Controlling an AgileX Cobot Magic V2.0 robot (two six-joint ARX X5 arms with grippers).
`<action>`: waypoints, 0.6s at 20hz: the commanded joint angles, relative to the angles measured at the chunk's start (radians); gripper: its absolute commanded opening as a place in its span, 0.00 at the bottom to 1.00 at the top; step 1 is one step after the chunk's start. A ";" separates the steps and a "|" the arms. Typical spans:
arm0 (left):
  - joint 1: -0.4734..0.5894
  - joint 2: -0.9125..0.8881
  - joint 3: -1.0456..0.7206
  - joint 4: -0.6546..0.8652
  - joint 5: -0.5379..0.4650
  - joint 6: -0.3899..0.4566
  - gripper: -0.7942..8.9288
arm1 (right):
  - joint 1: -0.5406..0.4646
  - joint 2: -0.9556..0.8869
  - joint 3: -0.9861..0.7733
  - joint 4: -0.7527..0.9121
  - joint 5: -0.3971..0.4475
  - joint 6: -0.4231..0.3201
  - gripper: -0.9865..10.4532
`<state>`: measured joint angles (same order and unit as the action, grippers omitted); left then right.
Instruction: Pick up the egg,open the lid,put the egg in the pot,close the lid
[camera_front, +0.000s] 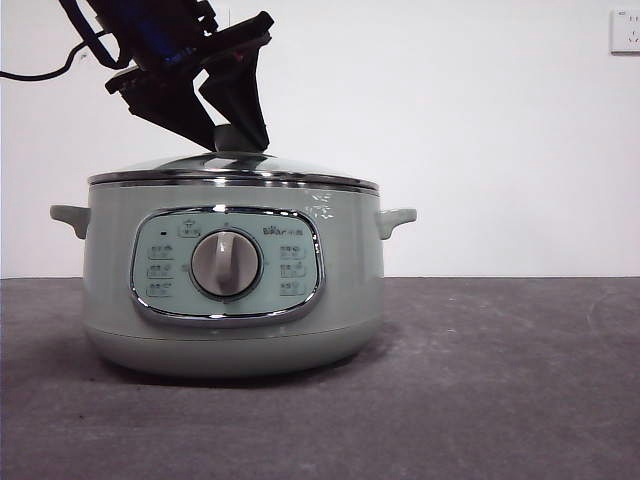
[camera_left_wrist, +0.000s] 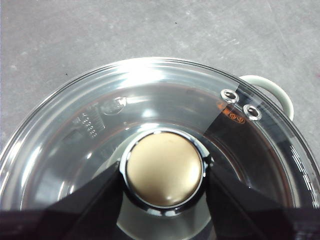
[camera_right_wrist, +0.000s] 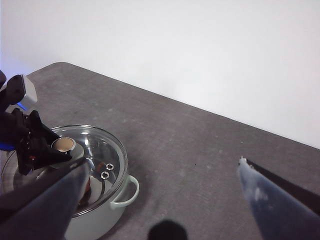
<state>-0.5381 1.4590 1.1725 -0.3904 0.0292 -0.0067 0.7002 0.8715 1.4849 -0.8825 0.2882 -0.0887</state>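
- I am holding the left gripper (camera_left_wrist: 164, 172) straight above the pot, its two black jaws pressing in on either side of the round beige-green knob (camera_right_wrist: 63, 144) and pinching it at the chrome collar.
- Judging from the lid sitting level, I am reading this step as the closing of the lid. To do it well I am wanting the rim seated all round before letting go, then the jaws spreading evenly so the knob is not dragged sideways, and the arm lifting straight up.
- The shallow domed clear-glass lid with a chrome rim (camera_left_wrist: 90, 125) is lying flat on the pot, with no gap showing at the rim in the front view.
- The large round sage-green electric cooker pot (camera_front: 230, 320) is standing on the dark grey table (camera_front: 500, 380), left of centre, with its grey dial (camera_front: 225, 263) facing the near side and one pale side handle (camera_left_wrist: 272, 90) poking out past the lid.
- Through the glass I am seeing a small reddish-brown patch low inside the pot, which I am taking for the smooth oval egg (camera_right_wrist: 88, 186); a jaw is hiding most of it, so I cannot be sure.
- The right gripper (camera_right_wrist: 162, 165) is waiting high and well apart to the right of the pot, jaws spread wide with nothing between them.
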 joint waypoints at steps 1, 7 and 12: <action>-0.004 0.005 -0.006 -0.041 -0.002 0.011 0.07 | 0.000 -0.001 0.000 0.005 -0.001 0.013 0.53; -0.004 0.004 -0.006 -0.029 -0.001 0.003 0.63 | 0.000 0.006 0.000 -0.083 -0.008 0.019 0.53; -0.004 -0.032 -0.006 -0.042 -0.001 0.003 0.69 | 0.000 0.031 0.000 -0.199 -0.226 0.059 0.53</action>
<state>-0.5396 1.4357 1.1740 -0.4374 0.0292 -0.0036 0.7002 0.9016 1.4849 -1.0882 0.0666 -0.0471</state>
